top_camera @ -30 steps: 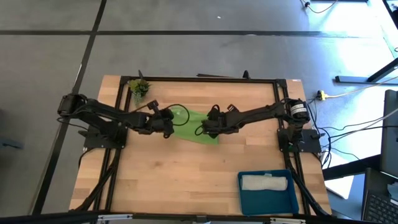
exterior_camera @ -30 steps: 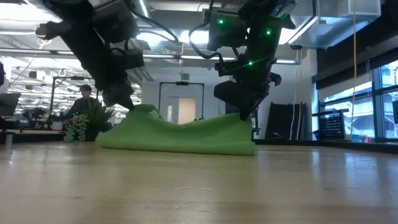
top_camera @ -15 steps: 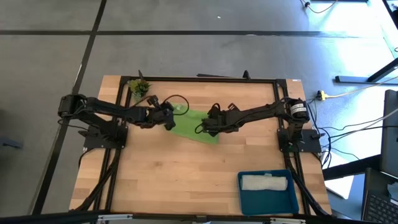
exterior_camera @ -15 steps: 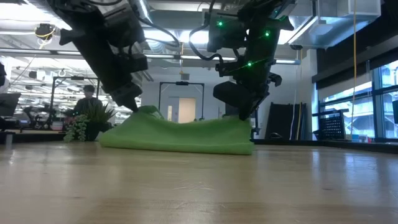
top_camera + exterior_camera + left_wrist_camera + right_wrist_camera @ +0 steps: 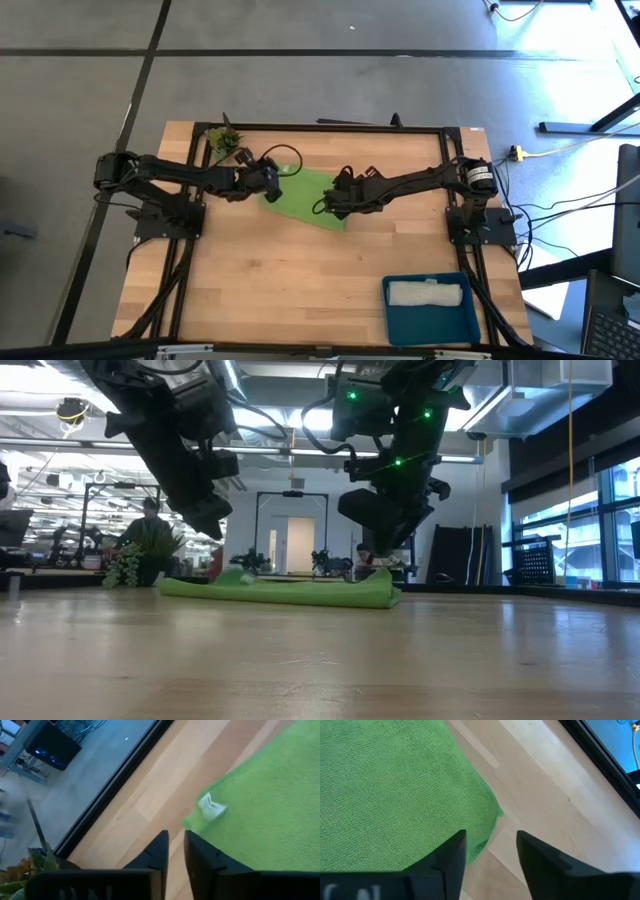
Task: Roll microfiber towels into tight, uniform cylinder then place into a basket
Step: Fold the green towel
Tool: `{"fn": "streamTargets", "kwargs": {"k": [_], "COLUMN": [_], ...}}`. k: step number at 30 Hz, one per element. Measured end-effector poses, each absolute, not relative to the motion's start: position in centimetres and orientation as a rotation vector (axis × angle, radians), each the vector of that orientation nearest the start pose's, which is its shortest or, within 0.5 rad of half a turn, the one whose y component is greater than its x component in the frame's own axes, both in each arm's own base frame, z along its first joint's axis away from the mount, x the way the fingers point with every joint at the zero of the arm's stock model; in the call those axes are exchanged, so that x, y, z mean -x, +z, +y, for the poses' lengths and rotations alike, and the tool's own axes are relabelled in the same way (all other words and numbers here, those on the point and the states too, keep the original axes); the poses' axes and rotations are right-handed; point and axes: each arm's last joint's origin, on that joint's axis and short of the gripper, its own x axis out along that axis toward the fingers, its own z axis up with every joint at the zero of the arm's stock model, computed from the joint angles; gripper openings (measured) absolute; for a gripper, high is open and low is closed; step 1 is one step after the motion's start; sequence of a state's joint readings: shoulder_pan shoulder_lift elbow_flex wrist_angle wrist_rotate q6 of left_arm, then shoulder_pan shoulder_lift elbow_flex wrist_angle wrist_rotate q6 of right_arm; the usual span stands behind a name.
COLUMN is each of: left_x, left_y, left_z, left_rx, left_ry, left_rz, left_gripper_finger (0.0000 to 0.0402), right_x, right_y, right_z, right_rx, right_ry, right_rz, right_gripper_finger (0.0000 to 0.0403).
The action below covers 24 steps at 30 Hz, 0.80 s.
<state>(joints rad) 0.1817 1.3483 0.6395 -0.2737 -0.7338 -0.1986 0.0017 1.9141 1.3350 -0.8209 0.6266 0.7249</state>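
Wooden table (image 5: pixel 300 290) bears a flat green towel (image 5: pixel 305 195); office behind.

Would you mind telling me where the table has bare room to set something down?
Bare wood spans the near half, from the green towel to the front edge, left of the basket. It is crowded mid-table, around the towel, the left gripper, the right gripper.
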Motion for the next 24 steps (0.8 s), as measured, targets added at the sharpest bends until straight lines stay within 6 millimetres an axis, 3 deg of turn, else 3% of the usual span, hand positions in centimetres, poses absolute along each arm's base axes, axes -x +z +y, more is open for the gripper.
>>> {"fn": "streamTargets", "kwargs": {"k": [8,16,24], "left_x": [-22.9,-23.3,-21.5], "left_y": [17.3,16.1,13.7], "left_z": [6.2,3.4,1.7], "left_rx": [-0.091,0.059,0.066], "left_ry": [0.925,0.433,0.389], "left_rz": [0.887,0.971,1.056], "left_gripper_finger": [0.0089,0.0086,0.0088], "right_x": [-36.5,-37.9,-38.8], "right_y": [17.8,17.6,14.8], "right_z": [-1.6,-1.3,-1.7], "right_rx": [-0.181,-0.172,-0.203], "right_ry": [-0.934,-0.716,-0.656], "right_rz": [1.059,1.058,1.122], "right_gripper_finger": [0.0198,0.0193,0.0191]}}
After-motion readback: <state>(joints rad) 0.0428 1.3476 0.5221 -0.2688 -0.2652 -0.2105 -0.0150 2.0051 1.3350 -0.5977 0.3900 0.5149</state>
